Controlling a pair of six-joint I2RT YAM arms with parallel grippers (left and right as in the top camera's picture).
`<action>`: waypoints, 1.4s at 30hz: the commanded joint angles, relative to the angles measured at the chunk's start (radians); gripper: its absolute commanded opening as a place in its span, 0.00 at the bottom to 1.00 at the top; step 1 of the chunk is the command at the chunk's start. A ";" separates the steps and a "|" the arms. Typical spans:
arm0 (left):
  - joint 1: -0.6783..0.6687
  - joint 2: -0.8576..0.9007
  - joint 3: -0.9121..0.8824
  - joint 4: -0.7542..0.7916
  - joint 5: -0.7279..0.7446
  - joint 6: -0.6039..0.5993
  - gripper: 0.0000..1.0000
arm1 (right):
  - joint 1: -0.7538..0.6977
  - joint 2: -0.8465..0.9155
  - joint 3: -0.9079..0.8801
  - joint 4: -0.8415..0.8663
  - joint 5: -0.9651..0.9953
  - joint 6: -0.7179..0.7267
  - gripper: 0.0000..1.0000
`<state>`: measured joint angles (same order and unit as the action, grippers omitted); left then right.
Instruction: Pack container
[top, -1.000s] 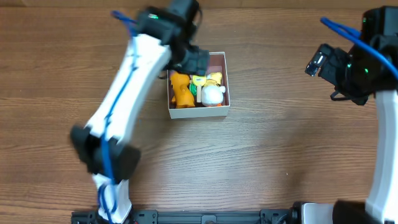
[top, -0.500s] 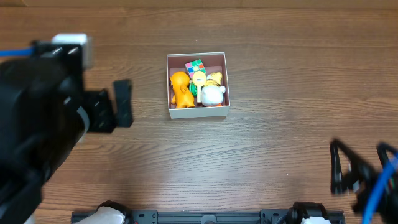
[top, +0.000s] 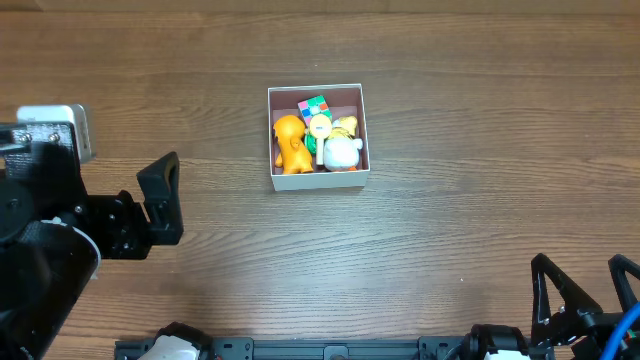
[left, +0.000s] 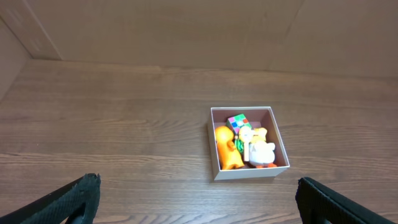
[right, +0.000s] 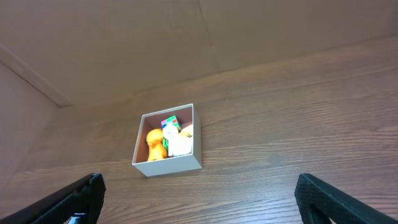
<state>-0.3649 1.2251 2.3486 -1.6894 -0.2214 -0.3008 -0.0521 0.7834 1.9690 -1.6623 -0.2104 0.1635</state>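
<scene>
The container (top: 318, 181), a square white-walled box, sits at the table's middle back. It holds an orange toy (top: 289, 143), a white toy (top: 342, 153), a multicoloured cube (top: 314, 105) and a yellow toy (top: 346, 125). It also shows in the left wrist view (left: 249, 172) and the right wrist view (right: 171, 165). My left gripper (left: 196, 199) is open and empty, high at the left, well away from the box. My right gripper (right: 199, 193) is open and empty, at the front right corner (top: 585, 285).
Bare wooden tabletop lies all round the box. A brown cardboard wall (left: 186, 28) rises along the table's far edge. A black rail (top: 330, 348) runs along the front edge.
My left arm has pulled back from over the box to the left side. My right arm has moved from the far right down to the front right corner. The box and toys stay put.
</scene>
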 joint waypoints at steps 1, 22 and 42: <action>-0.002 0.003 -0.005 0.000 -0.014 -0.010 1.00 | -0.003 0.007 -0.002 0.003 -0.004 -0.008 1.00; -0.002 0.003 -0.005 0.000 -0.014 -0.010 1.00 | -0.002 -0.116 -0.412 0.393 0.032 -0.116 1.00; -0.002 0.003 -0.005 0.000 -0.015 -0.010 1.00 | 0.030 -0.728 -1.669 1.007 -0.131 -0.112 1.00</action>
<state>-0.3649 1.2247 2.3436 -1.6913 -0.2218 -0.3008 -0.0460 0.1173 0.3439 -0.6685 -0.3126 0.0517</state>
